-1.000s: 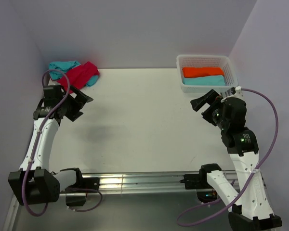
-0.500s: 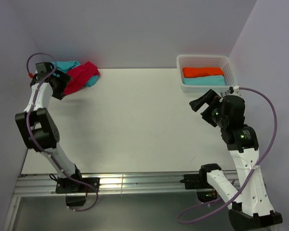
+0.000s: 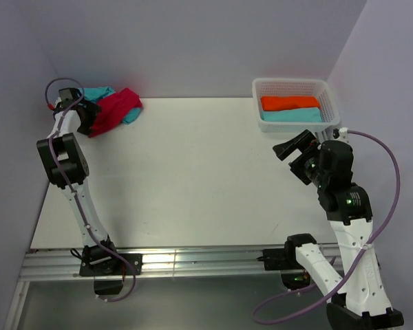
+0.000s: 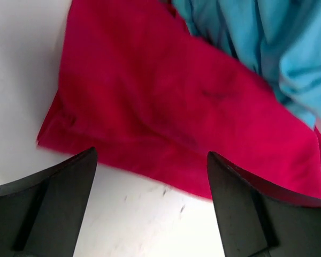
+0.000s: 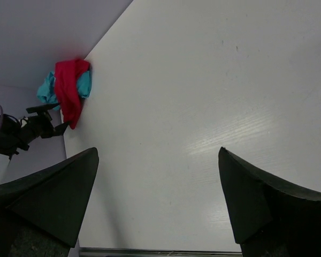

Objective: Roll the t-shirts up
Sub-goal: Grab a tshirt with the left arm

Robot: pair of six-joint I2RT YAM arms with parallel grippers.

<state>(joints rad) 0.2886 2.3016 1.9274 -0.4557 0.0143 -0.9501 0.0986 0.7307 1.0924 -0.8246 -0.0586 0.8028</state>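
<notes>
Left pincer (image 4: 151,156) advanced to red tee (image 4: 150,96) edge, spread wide. Right pincer (image 5: 158,152) unmoved, spread, near basket (image 3: 275,126).

Left gripper (image 4: 151,156) reaches far forward, right gripper (image 5: 158,152) hovers, both spread wide.

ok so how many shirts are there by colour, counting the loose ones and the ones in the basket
red: 1, the red t-shirt in the far left corner
turquoise: 2, the loose turquoise t-shirt bunched with the red one (it looks like a single shirt), and the folded turquoise t-shirt in the white basket
orange: 1, the orange t-shirt in the basket
total: 4
</notes>
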